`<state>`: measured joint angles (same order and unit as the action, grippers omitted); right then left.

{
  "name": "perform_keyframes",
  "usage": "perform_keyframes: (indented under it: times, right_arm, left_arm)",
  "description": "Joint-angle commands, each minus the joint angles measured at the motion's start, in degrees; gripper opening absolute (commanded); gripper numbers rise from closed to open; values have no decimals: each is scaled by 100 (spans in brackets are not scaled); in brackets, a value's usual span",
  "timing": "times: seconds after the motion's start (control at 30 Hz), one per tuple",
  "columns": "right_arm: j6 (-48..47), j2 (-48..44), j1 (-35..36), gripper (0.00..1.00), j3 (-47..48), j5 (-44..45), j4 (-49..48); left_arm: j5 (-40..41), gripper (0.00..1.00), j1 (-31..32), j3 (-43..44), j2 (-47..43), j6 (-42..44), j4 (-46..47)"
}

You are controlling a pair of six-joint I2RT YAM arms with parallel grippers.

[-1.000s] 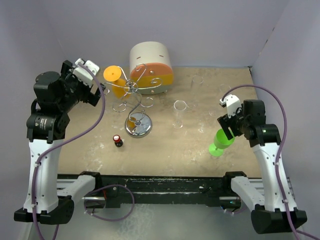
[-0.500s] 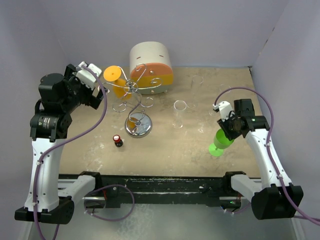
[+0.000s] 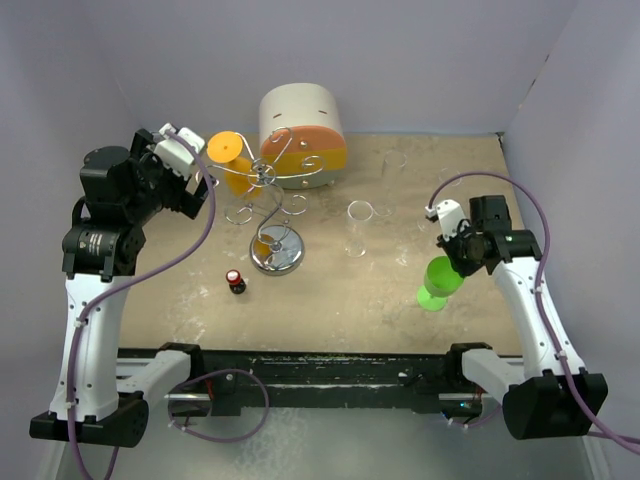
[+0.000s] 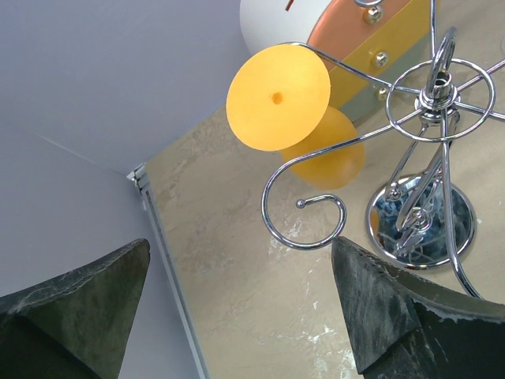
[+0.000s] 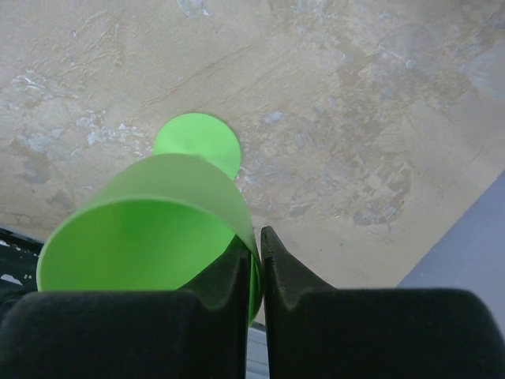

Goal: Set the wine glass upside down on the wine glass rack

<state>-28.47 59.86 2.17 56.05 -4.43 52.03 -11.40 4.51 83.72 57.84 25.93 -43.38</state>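
The green wine glass (image 3: 438, 281) is at the right of the table, its mouth toward my right wrist and its round foot (image 5: 196, 142) beyond. My right gripper (image 3: 457, 254) is shut on the rim of the green wine glass (image 5: 158, 229), one finger inside the bowl and one outside. The silver wine glass rack (image 3: 271, 193) stands left of centre on its shiny round base (image 3: 278, 253). An orange glass (image 3: 229, 160) hangs upside down from a scroll arm. My left gripper (image 3: 201, 181) is open beside the rack (image 4: 438, 95), near the orange glass (image 4: 278, 96), with nothing between its fingers.
A white-and-orange drum (image 3: 302, 134) stands behind the rack. A clear glass (image 3: 359, 227) stands mid-table, with two fainter clear ones (image 3: 393, 160) (image 3: 450, 178) farther back. A small dark bottle with a red cap (image 3: 235, 281) sits in front of the rack base.
My right gripper has closed onto the green glass's rim and shifted slightly. The left arm moved a little down early on and then held still, open.
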Motion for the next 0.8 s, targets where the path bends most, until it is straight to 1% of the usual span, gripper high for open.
perform_keyframes:
  times: [0.0,0.07,0.23,0.3,0.37,0.43,0.47,0.5,0.63,0.77]
  right_arm:
    - [-125,-114,-15,5,525,-192,94]
    - [-163,-130,-15,0,711,-280,135]
    - [-288,-163,-15,0,1366,-678,319]
    - [-301,-139,-15,0,1693,-876,343]
    - [-302,-80,-15,0,2023,-1157,344]
    - [-254,-11,-16,0,2339,-1412,304]
    - [-223,39,-15,0,2535,-1513,272]
    - [-174,75,-11,0,2661,-1589,246]
    - [-55,151,-7,0,3059,-1756,191]
    - [89,49,-7,0,3132,-1844,30]
  left_arm:
    - [18,99,-43,5,-59,-180,207]
    - [52,99,-51,12,-106,-338,221]
    - [13,99,-277,-180,-470,-727,378]
    - [-367,99,-495,-274,-614,-1027,506]
    - [-1089,99,-915,-202,-608,-1416,490]
    - [-1834,99,-1103,24,-450,-1741,311]
    - [-2041,99,-1125,126,-389,-1818,230]
    - [-2102,99,-1128,196,-346,-1851,164]
    - [-1849,99,-1118,582,-295,-1629,-242]
    - [-1653,99,-1119,689,-299,-1510,-359]
